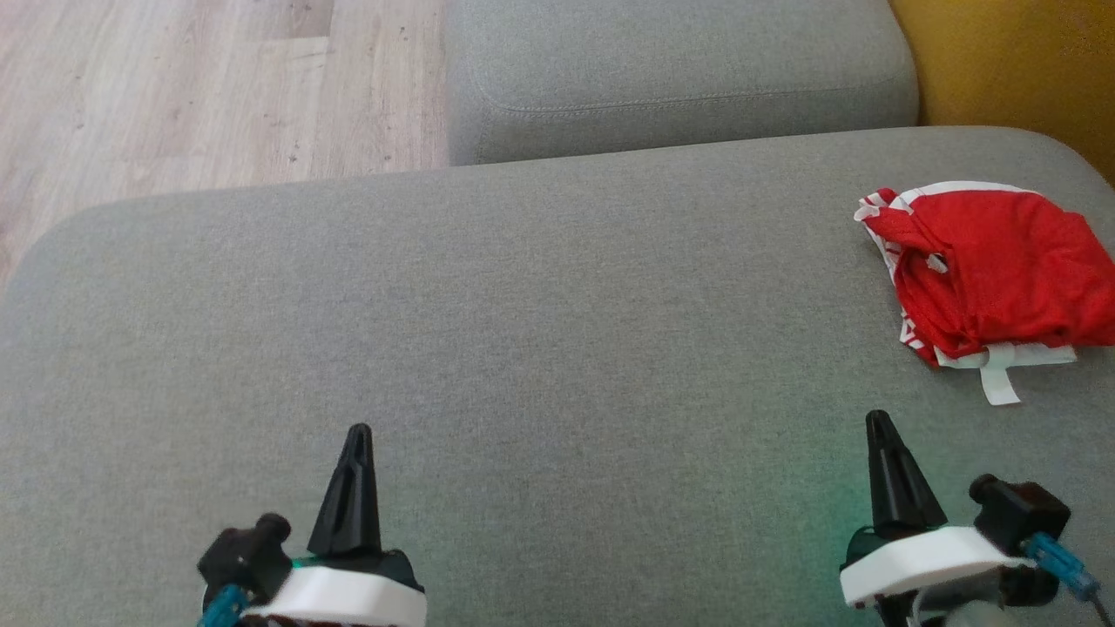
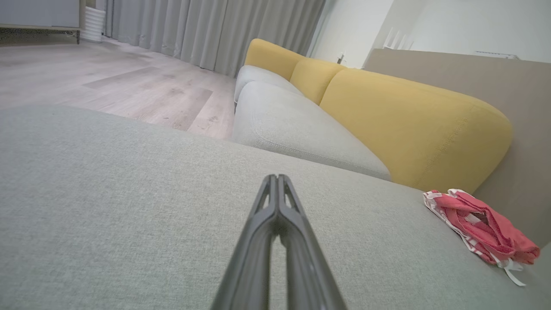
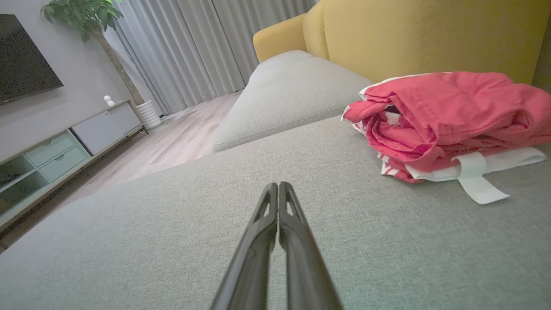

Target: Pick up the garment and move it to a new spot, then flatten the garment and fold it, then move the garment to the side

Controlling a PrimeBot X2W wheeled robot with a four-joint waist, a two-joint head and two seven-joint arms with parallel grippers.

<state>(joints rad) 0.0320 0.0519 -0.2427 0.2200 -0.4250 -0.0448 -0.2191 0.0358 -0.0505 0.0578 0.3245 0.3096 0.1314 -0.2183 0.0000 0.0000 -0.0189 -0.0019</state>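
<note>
A red garment point(image 1: 993, 274) with white trim lies in a folded bundle at the right edge of the grey sofa seat point(image 1: 523, 331). A white strap hangs out of its near side. The left wrist view has the garment point(image 2: 482, 226) far to the right, and the right wrist view has the garment point(image 3: 447, 120) close, up and to the right. My left gripper point(image 1: 358, 433) point(image 2: 277, 177) is shut and empty over the seat's near left. My right gripper point(image 1: 878, 420) point(image 3: 277, 185) is shut and empty, a short way in front of the garment.
A second grey cushion point(image 1: 679, 78) lies beyond the seat, with a yellow backrest point(image 1: 1019, 61) at the far right. Wood floor point(image 1: 192, 87) lies past the seat's left edge. A TV cabinet point(image 3: 56, 146) and a potted plant point(image 3: 90, 17) stand across the room.
</note>
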